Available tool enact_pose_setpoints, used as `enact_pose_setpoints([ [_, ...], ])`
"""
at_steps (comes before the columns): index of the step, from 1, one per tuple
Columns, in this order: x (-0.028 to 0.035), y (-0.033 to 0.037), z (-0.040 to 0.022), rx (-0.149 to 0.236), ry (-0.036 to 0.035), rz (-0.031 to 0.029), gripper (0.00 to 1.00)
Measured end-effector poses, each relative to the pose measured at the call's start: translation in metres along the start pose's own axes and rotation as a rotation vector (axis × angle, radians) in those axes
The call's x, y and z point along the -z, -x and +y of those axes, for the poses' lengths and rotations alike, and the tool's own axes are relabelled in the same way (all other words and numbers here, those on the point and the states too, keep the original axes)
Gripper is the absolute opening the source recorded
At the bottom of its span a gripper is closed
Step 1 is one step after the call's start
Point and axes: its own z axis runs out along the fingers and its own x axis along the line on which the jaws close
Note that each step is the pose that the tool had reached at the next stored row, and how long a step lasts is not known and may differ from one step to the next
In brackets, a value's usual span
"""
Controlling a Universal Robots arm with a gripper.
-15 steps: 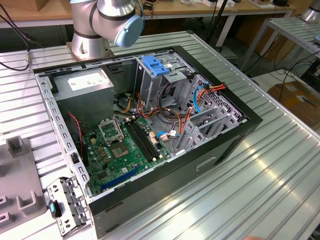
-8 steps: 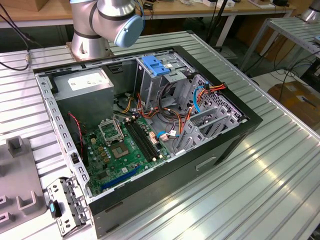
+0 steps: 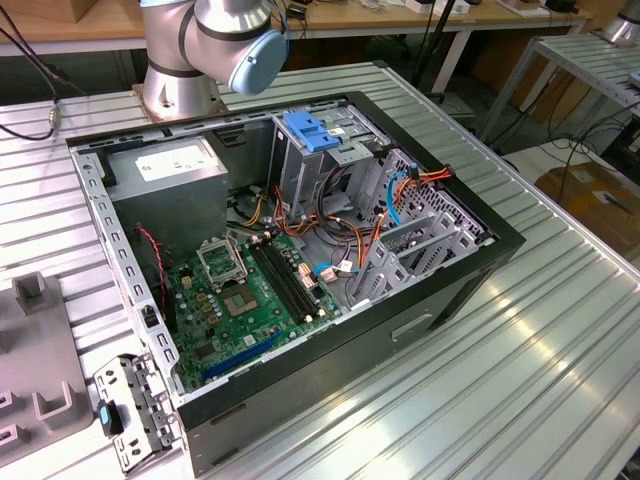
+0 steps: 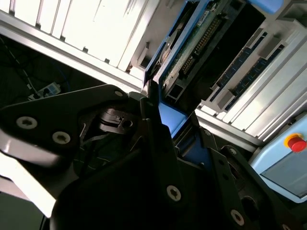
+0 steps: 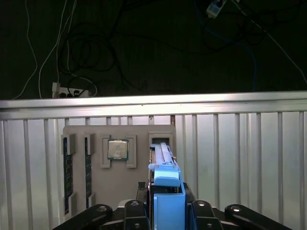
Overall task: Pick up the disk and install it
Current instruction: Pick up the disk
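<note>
Hand (image 5: 167,203) is closed on the disk (image 5: 165,184). In the first wrist view its black fingers (image 5: 199,210) sit on either side of the blue carrier rail, and the disk stands edge-on between them, projecting out ahead of the hand.

In the second wrist view the disk (image 4: 192,48) shows its green circuit-board face with a blue rail along the edge. It runs forward from the hand (image 4: 175,120).

Beyond the hand, past the disk's tip, a grey holder tray (image 5: 120,191) lies on the ribbed metal surface (image 5: 240,158). The tray carries a processor chip (image 5: 117,149) and two memory sticks (image 5: 67,172), off to one side of the disk. A narrow slot (image 5: 160,138) in the tray lies just ahead of the disk's tip.

Exterior view: an open computer case (image 3: 480,250) sits on the surface, with the drive cage (image 3: 300,170) upright inside it and the arm's base (image 3: 185,60) behind the case.
</note>
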Motion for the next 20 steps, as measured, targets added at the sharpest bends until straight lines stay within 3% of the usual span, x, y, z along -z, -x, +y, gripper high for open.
enact_pose_setpoints([
  [7, 0.0046, -0.0001, -0.0001, 0.000, 0.0002, 0.0001, 0.36],
  [11, 0.0112, -0.0004, -0.0001, 0.000, 0.0002, 0.0001, 0.36],
  [20, 0.0146, -0.0005, -0.0002, 0.000, 0.0002, 0.0001, 0.36],
])
